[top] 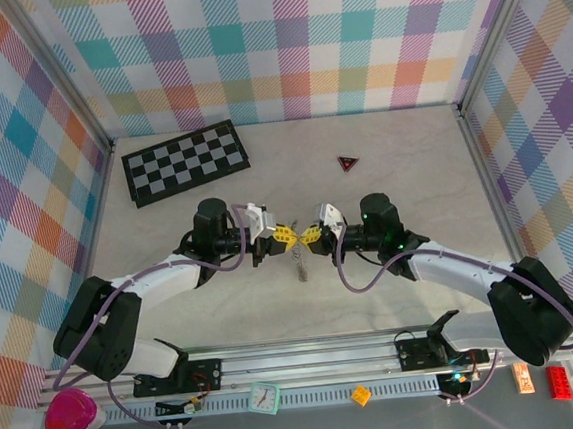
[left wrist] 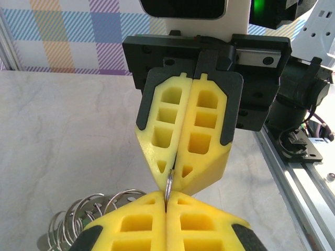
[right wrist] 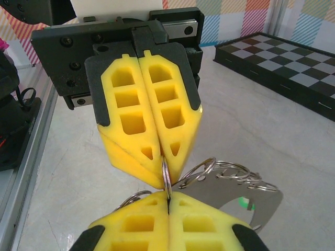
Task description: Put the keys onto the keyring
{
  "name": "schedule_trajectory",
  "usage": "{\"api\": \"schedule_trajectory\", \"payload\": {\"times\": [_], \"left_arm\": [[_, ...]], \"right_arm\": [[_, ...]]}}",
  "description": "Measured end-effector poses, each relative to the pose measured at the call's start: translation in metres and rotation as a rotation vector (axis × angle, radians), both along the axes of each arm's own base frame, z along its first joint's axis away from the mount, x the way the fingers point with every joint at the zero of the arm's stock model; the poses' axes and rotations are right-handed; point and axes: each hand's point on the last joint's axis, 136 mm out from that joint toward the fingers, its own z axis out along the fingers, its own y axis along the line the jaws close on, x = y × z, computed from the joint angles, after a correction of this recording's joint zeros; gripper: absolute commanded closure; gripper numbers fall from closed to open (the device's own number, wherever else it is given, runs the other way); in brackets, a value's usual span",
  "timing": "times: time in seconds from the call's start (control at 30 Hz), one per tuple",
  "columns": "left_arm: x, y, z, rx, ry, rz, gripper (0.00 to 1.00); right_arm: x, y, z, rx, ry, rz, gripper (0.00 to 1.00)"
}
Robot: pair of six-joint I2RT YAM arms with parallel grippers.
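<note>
- Keyring point(right wrist: 165, 175): a thin silvery wire loop, held clear of the worktop point(top: 414, 178) at its middle, pinched edge-on between two hands that met tip to tip.
- Further loops of the keyring: in the right wrist view they fanned out to the right of the fingers. In the left wrist view they lay coiled at lower left, beside that camera's own yellow fingers.
- Flat silvery plate point(right wrist: 251, 206): seen from the right wrist, beneath the loops, with a small green spot on it. Whether the spot was a key head could not be told.
- Left hand point(right wrist: 163, 180): yellow fingers pressed flat together, clamped on the wire where it entered the seam.
- Right hand point(left wrist: 172, 183): fingers likewise closed on the same wire, facing the left hand with tips almost touching.
- Top view: both arms bent inward from the near rail. A thin dangling piece showed just below the meeting tips, too small to identify.
- Checkerboard point(top: 186, 161): flat at the far left of the worktop, well apart from the hands.
- Dark triangle point(top: 348, 162): red-marked, far right of centre.
- Near rail: pink object point(top: 68, 414), small clock point(top: 265, 397), yellow block point(top: 361, 395) and red brick point(top: 559, 381).
</note>
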Motion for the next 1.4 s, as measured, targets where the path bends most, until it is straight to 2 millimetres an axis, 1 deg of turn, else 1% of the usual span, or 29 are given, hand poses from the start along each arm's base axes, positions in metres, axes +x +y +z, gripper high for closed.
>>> {"api": "schedule_trajectory", "payload": {"times": [0.1,0.2,0.3,0.37,0.6,0.83,0.9,1.0,1.03,1.2,1.33,1.4], "left_arm": [[0.002,0.0,0.0,0.004,-0.005,0.016,0.81],[0.002,0.001,-0.004,0.03,-0.014,0.033,0.8],[-0.001,0.0,-0.011,0.084,-0.022,0.038,0.83],[-0.002,-0.001,-0.012,0.115,-0.032,0.035,0.85],[-0.006,0.001,-0.019,0.209,-0.049,0.025,0.87],[-0.011,0.002,-0.022,0.247,-0.051,-0.001,0.98],[-0.012,0.002,-0.023,0.251,-0.054,-0.005,1.0],[-0.012,0.002,-0.023,0.25,-0.053,-0.003,1.0],[-0.012,0.002,-0.023,0.246,-0.055,-0.001,1.0],[-0.011,0.001,-0.023,0.226,-0.059,0.004,1.0],[-0.012,-0.001,-0.02,0.203,-0.063,0.0,1.0],[-0.012,-0.001,-0.019,0.194,-0.066,-0.002,1.0]], "right_arm": [[-0.001,0.001,-0.001,-0.017,0.004,0.009,1.0],[-0.002,0.002,-0.001,-0.056,0.007,0.022,1.0],[-0.003,0.002,-0.002,-0.115,0.004,0.033,1.0],[-0.004,0.002,-0.004,-0.159,-0.001,0.037,1.0],[-0.011,0.002,-0.005,-0.298,-0.057,0.073,1.0],[-0.013,0.0,-0.001,-0.369,-0.102,0.09,1.0],[-0.014,0.0,-0.002,-0.371,-0.101,0.091,0.84],[-0.015,0.002,0.001,-0.336,-0.114,0.083,0.71],[-0.016,0.001,0.002,-0.316,-0.12,0.079,0.68],[-0.018,-0.004,-0.005,-0.261,-0.104,0.057,0.67],[-0.017,-0.005,-0.012,-0.235,-0.09,0.036,0.69],[-0.015,-0.004,-0.013,-0.222,-0.09,0.029,0.71]]}}
